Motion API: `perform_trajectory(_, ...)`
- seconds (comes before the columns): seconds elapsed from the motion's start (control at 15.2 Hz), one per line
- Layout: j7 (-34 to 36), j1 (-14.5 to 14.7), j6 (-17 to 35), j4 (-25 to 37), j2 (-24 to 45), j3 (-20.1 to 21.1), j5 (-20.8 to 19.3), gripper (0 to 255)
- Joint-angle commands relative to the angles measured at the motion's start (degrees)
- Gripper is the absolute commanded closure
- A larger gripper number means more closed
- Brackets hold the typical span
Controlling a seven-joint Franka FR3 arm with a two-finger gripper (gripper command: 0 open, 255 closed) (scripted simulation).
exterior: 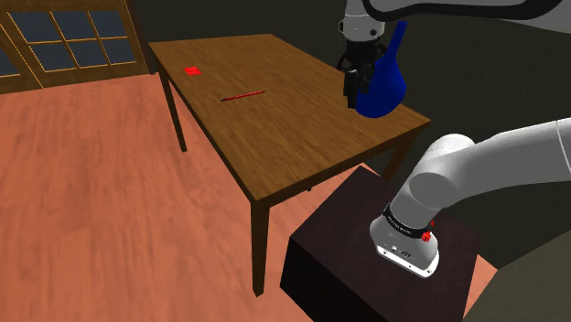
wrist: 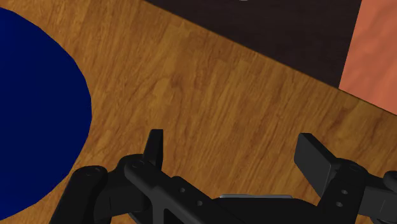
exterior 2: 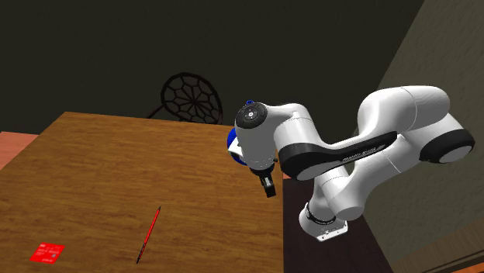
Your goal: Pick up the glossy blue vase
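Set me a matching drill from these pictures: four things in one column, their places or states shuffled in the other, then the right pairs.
Things
1. blue vase
2. red pen
3. small red square
4. jaws

Places or states
A. open, over bare table, with the vase off to one side
B. lying flat around mid-table
C. flat near the table end farthest from the stand
D. at the table corner nearest the stand

Pairs: 1-D, 2-B, 3-C, 4-A
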Motion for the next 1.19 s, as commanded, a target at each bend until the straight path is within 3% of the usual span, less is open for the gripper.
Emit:
perform_trajectory(0.0,0.0,0.0,0.0,0.0,0.0,0.0,0.0,0)
perform_trajectory(0.59,-9.9,-3.2,-7.3,15.4,5.2,-8.9,-4.7,0)
perform_trajectory(1.12,-19.5,-4.8,-13.9,33.2,13.8,-16.8,-6.7,0)
